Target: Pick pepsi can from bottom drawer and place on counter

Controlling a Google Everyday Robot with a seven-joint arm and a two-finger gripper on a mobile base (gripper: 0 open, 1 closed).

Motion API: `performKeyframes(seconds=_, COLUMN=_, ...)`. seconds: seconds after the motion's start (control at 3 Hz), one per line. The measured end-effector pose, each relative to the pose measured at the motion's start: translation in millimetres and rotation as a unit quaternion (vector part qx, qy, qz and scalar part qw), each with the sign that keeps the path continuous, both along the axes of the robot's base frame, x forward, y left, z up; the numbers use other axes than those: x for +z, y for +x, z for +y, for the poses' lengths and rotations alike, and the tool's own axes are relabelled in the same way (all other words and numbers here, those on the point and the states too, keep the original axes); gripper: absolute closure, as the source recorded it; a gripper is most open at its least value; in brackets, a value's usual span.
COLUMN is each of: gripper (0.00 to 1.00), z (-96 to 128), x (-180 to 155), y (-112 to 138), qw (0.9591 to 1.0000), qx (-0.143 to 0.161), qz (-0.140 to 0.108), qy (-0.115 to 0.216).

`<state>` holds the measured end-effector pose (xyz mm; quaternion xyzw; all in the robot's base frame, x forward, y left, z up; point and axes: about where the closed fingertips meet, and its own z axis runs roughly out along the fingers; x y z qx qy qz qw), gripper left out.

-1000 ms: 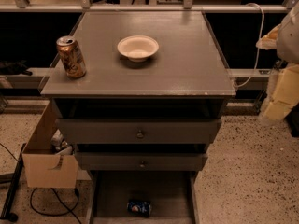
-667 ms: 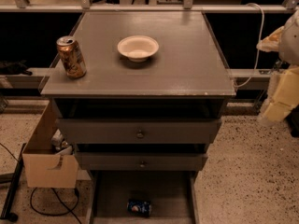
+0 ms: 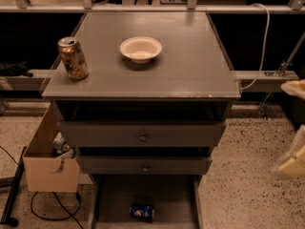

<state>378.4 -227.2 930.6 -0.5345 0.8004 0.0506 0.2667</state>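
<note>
You are working on the reach toward the blue can (image 3: pixel 143 212), judging by how things are lying. The can is resting on its side on the floor of the bottom drawer (image 3: pixel 143 192), close to the front edge and roughly midway between the thin side walls, with its long axis running left to right.

The end effector (image 3: pixel 290 163) is hanging at the far right edge of the view, low beside the cabinet and well apart from the can. I cannot tell whether it is open or closed, so you are wise to confirm that it is open before descending.

The two knobbed drawers (image 3: pixel 143 136) are overhanging the rear of the bottom drawer, so you are better off coming in from the front and from above than sliding in from the side, where the drawer wall is standing in the way.

A can lying down is likely to roll forward or back when nudged. Grip across its round body, front to back, not over its silver ends, and be settled over its middle before closing. Lift straight up until you are clearing the drawer fronts, then swing over.

For the placing, you are probably safest aiming at the bare right part of the table (image 3: pixel 195 66), away from the bowl (image 3: pixel 140 48) and the gold can (image 3: pixel 73 58) near the left edge.
</note>
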Motion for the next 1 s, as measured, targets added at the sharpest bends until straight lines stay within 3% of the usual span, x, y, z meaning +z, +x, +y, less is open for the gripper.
performKeyframes(seconds=0.33, gripper=0.00, z=8.0, x=-59.0, y=-38.9, qw=0.9960, qx=0.001, qz=-0.005, qy=0.089)
performKeyframes(seconds=0.67, gripper=0.00, z=18.8, x=-94.9, y=-43.6, qw=0.9897, qx=0.037, qz=-0.017, qy=0.137)
performKeyframes(seconds=1.0, gripper=0.00, z=41.4, x=-121.4, y=-30.9, qw=0.9852, qx=0.073, qz=-0.034, qy=0.152)
